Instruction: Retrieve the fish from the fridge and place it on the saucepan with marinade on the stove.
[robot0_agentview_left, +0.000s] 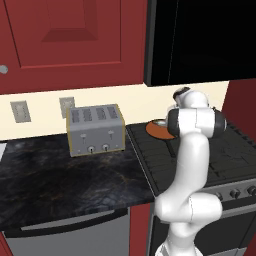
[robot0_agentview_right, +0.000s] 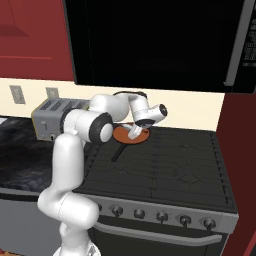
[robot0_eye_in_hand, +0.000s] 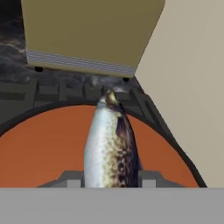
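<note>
Nearest of all, two dark fingertips (robot0_eye_in_hand: 72, 179) are standing on either side of the fish (robot0_eye_in_hand: 111, 146), and the gripper (robot0_eye_in_hand: 111, 180) is clasping it between them, just above the orange-brown sauce. Silver belly and speckled dark back are showing in the hand view, with the far end of the fish pointing toward the toaster. Whether the fish is touching the marinade, I cannot tell.

Going from the left across the left base view, two pale switch plates (robot0_agentview_left: 20, 111) are sitting on the cream wall below the red cabinets (robot0_agentview_left: 70, 40). Next, the silver four-slot toaster (robot0_agentview_left: 95, 129) is standing on the dark marbled bench (robot0_agentview_left: 65, 175), close to the stove's left edge. No brand or writing on the toaster is readable; its two small knobs on the front are plain. Further right, the black stove (robot0_agentview_left: 155, 160) is carrying the saucepan with marinade (robot0_agentview_left: 159, 128) on its rear left grate, partly behind the white arm.

From the right base view, the arm is bending over the saucepan, the gripper (robot0_agentview_right: 134, 131) is pointing down into it, and the pan's black handle (robot0_agentview_right: 119, 150) is angling toward the front of the stove. Silver-grey knobs (robot0_agentview_right: 161, 216) are lining the front panel; any markings on them are too small to read. Above, a black microwave (robot0_agentview_right: 150, 45) is hanging over the range, with faint unreadable button marks at its right edge.
</note>
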